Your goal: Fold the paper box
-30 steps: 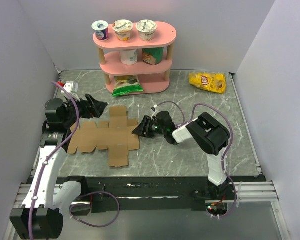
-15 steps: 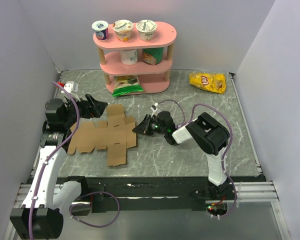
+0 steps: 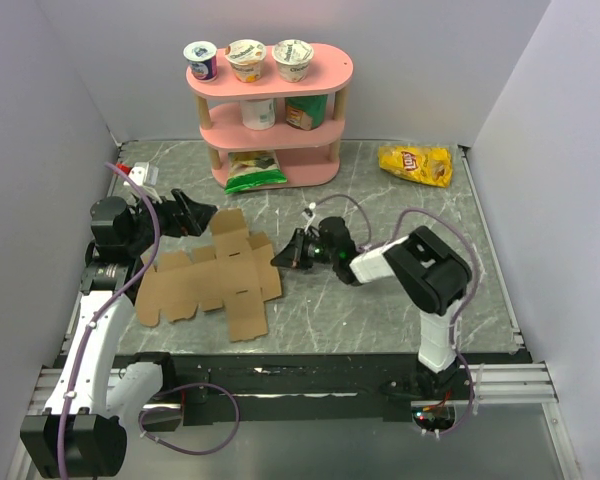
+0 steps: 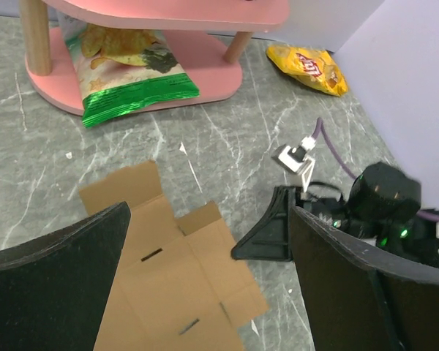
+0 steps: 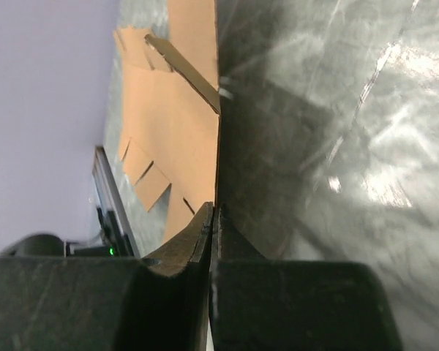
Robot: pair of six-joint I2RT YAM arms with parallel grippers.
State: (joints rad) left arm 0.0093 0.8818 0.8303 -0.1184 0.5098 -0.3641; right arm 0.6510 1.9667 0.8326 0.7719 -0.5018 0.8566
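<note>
- The paper box (image 3: 215, 285) is a flat, brown, cross-shaped sheet. It lies unfolded on the left half of the table (image 3: 400, 310), in front of the pink shelf (image 3: 270, 128) and turned a little askew.
- The right tool (image 3: 284, 257) sits low at the sheet's right edge, pinched shut on it. In the right wrist view the thin cardboard edge runs straight into the seam between the two fingers.
- The left tool (image 3: 198, 214) hangs near the sheet's far left flap. It is spread wide and holds nothing. In the left wrist view the sheet shows on the table between its two fingers.
- The shelf carries three cups (image 3: 245, 58) on top and a green bag (image 3: 255, 170) on its lowest level.
- A yellow chip bag (image 3: 415, 165) lies near the far right corner of the table, well apart from the sheet.
</note>
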